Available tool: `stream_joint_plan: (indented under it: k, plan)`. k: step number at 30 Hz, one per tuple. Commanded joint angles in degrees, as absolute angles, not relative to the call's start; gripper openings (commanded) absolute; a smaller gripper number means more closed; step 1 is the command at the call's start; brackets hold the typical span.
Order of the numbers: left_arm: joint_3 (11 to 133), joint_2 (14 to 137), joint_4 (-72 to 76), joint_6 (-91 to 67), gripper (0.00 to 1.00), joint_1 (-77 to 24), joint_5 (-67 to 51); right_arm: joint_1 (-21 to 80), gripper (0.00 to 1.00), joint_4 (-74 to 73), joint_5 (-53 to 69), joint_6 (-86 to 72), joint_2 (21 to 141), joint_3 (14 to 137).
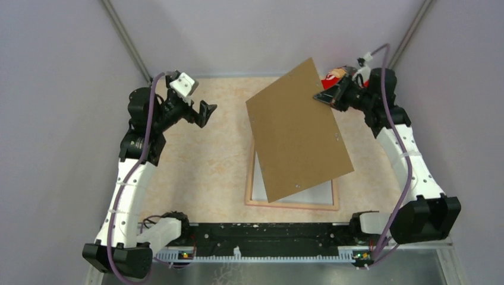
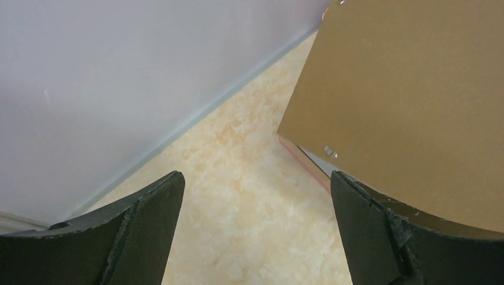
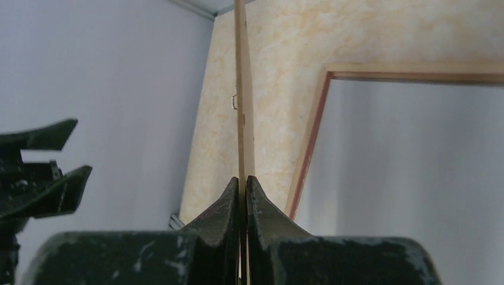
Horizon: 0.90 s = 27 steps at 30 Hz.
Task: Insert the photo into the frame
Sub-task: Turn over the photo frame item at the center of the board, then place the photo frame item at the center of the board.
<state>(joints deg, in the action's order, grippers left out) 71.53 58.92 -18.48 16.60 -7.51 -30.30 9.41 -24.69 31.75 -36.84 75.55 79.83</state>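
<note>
The frame point(image 1: 291, 205) lies flat on the table, pale wood side up. Its opening shows a plain white surface point(image 1: 264, 191); I cannot tell whether that is the photo's white reverse. No sea picture shows anywhere. My right gripper point(image 1: 325, 94) is shut on the far right edge of the brown backing board point(image 1: 297, 130) and holds it tilted above the frame. The right wrist view shows the board edge-on point(image 3: 242, 107) between the shut fingers point(image 3: 226, 208), with the frame point(image 3: 309, 142) below. My left gripper point(image 1: 208, 113) is open and empty, left of the board point(image 2: 416, 89).
A red and white object point(image 1: 331, 76) sits behind the right gripper at the back wall. Grey walls close in the beige table point(image 1: 202, 166) on three sides. The frame's pink edge point(image 2: 303, 160) shows under the board in the left wrist view.
</note>
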Motion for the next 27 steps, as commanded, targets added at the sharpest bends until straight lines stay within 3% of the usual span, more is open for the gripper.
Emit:
stream_joint_plan:
  k: [1,12,27]
  plan:
    - [68.7,58.5,-20.1,19.5,0.99,-7.0,-29.7,0.8,0.0,-1.1,39.4,-57.9,64.6,66.3]
    - [66.1,67.4,-28.0,24.8,0.99,-6.8,-31.7,-6.4,0.0,14.1,37.6,-65.8,57.4,44.0]
    - [62.1,70.3,-27.0,28.1,0.99,-6.8,-32.2,-10.5,0.0,27.9,40.5,-66.3,65.7,33.8]
